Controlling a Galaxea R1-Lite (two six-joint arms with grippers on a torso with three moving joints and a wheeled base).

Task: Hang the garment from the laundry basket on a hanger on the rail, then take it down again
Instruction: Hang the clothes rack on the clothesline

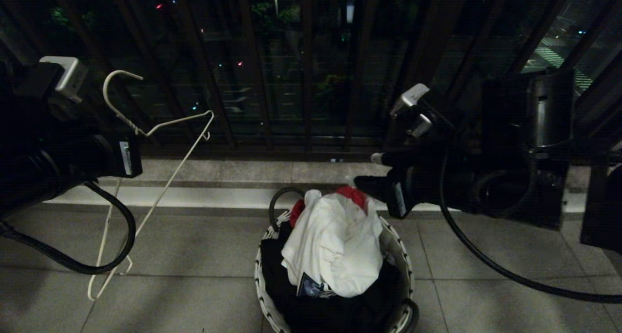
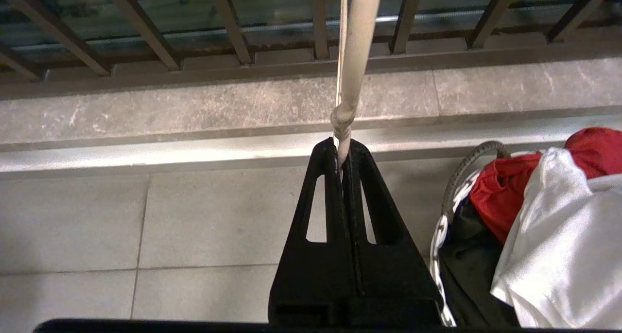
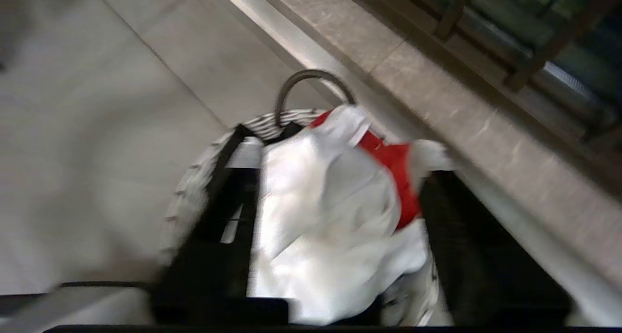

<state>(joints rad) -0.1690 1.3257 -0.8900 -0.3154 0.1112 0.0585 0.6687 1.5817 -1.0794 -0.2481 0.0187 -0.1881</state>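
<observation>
Grey floor tiles surround the laundry basket (image 1: pixel 265 301); the garment's (image 1: pixel 335 245) print is unreadable.

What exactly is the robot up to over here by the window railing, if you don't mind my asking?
It is busy with a laundry job. The left gripper is shut on the twisted neck of a white wire hanger, held up off the floor. The right gripper hangs just above the laundry basket, holding nothing. The white T-shirt lies bunched on top of a red cloth and a black garment in the basket.
</observation>
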